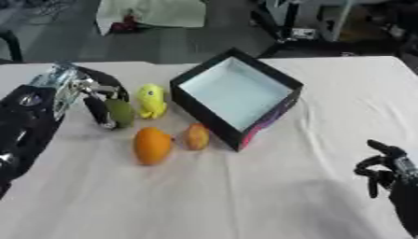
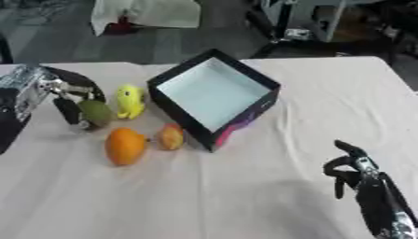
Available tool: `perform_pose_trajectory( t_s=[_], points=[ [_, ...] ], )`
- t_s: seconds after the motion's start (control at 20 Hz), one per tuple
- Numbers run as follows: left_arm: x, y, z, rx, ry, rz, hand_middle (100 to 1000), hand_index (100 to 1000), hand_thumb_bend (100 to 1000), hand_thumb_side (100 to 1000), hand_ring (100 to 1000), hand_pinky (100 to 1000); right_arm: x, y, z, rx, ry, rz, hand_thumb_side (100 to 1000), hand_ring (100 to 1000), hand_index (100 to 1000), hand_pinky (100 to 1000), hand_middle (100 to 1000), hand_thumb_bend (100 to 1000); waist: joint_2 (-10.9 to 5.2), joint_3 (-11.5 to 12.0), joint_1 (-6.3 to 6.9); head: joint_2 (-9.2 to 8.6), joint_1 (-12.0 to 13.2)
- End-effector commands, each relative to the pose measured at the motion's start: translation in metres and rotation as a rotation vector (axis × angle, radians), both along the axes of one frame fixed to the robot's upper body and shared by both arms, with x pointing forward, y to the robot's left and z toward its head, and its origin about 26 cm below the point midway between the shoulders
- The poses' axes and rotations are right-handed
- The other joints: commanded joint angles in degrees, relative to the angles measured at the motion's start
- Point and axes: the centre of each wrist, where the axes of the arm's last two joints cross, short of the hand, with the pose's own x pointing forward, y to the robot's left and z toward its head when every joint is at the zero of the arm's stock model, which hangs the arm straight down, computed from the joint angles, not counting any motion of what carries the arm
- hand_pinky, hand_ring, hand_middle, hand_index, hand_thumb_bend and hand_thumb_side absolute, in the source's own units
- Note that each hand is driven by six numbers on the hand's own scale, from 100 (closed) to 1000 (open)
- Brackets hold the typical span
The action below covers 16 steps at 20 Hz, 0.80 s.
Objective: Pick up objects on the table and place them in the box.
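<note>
Left hand: the left hand [image 1: 94, 100] reached in from the left, its fingers curled around a green fruit [image 1: 121, 112] low over the surface [image 1: 245, 196].
Right hand: the right hand [image 2: 352, 170] rested near the lower right corner, fingers loosely bent, holding nothing.
Box: the box [image 1: 237, 95], black outside and pale blue inside, lay open at centre.
Other objects: a yellow toy [image 1: 150, 100] stood just left of the box; an orange [image 1: 152, 145] and a peach-coloured fruit [image 1: 196, 136] lay before it.
</note>
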Motion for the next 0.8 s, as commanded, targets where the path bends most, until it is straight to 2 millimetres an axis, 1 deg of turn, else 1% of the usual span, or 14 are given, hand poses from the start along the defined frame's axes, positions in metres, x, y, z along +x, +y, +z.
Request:
perform_pose_trajectory(
  t_s=[0.05, 0.1, 0.15, 0.2, 0.3, 0.35, 0.45, 0.5, 0.55, 0.65, 0.75, 0.8],
  points=[
    [0.002, 0.001, 0.012, 0.073, -0.059, -0.036, 635, 746, 338, 242, 609, 667, 0.002, -0.002, 0.006, -0.017, -0.017, 0.010, 1000, 234, 890, 739, 512, 100, -0.72, 0.0, 0.51, -0.07, -0.1],
    [0.002, 0.000, 0.013, 0.084, -0.082, -0.049, 522, 641, 317, 212, 505, 566, 0.002, -0.002, 0.006, -0.016, -0.015, 0.010, 1000, 237, 890, 739, 513, 100, -0.72, 0.0, 0.50, -0.07, -0.1],
    [0.002, 0.000, 0.014, 0.088, -0.110, -0.059, 511, 626, 317, 210, 495, 554, 0.002, -0.002, 0.006, -0.016, -0.015, 0.011, 1000, 237, 890, 739, 512, 100, -0.72, 0.0, 0.49, -0.07, -0.1],
    [0.002, 0.000, 0.016, 0.084, -0.145, -0.068, 420, 518, 286, 181, 410, 473, 0.002, -0.002, 0.006, -0.016, -0.015, 0.011, 1000, 237, 891, 739, 512, 100, -0.72, 0.0, 0.48, -0.07, -0.1],
    [0.001, -0.001, 0.025, 0.083, -0.218, -0.088, 400, 496, 282, 157, 399, 468, 0.002, -0.002, 0.006, -0.016, -0.014, 0.011, 1000, 237, 890, 739, 511, 100, -0.73, 0.0, 0.47, -0.07, 0.0],
    [0.000, -0.002, 0.034, 0.082, -0.263, -0.095, 394, 493, 274, 152, 395, 468, 0.002, -0.002, 0.005, -0.016, -0.014, 0.011, 1000, 237, 890, 739, 511, 100, -0.74, 0.0, 0.45, -0.07, -0.1],
    [-0.001, -0.006, 0.058, 0.068, -0.356, -0.098, 394, 496, 267, 138, 398, 477, 0.001, -0.002, 0.005, -0.017, -0.012, 0.011, 1000, 237, 890, 739, 511, 100, -0.80, 0.0, 0.44, -0.07, 0.0],
    [-0.001, -0.011, 0.071, 0.065, -0.399, -0.103, 402, 504, 262, 123, 414, 498, 0.001, -0.002, 0.005, -0.017, -0.011, 0.011, 1000, 237, 890, 739, 511, 100, -0.86, 0.0, 0.44, -0.07, 0.2],
    [-0.001, -0.017, 0.085, 0.068, -0.439, -0.113, 407, 509, 266, 119, 419, 505, 0.001, -0.002, 0.005, -0.017, -0.010, 0.011, 1000, 237, 890, 739, 511, 100, -0.91, 0.0, 0.45, -0.07, 0.3],
    [-0.001, -0.029, 0.106, 0.065, -0.499, -0.131, 409, 512, 261, 110, 420, 510, 0.001, -0.002, 0.004, -0.016, -0.006, 0.014, 1000, 237, 890, 739, 510, 100, -1.00, 0.1, 0.43, -0.07, 0.4],
    [0.002, -0.048, 0.121, 0.039, -0.546, -0.153, 410, 515, 252, 106, 420, 510, 0.000, -0.002, 0.003, -0.015, -0.003, 0.017, 1000, 237, 890, 739, 510, 100, -1.07, 0.1, 0.38, -0.07, 0.5],
    [0.003, -0.059, 0.125, 0.021, -0.558, -0.167, 410, 517, 244, 106, 420, 510, 0.000, -0.002, 0.003, -0.014, -0.002, 0.019, 1000, 237, 890, 739, 510, 100, -1.09, 0.0, 0.34, -0.07, 0.6]
  ],
)
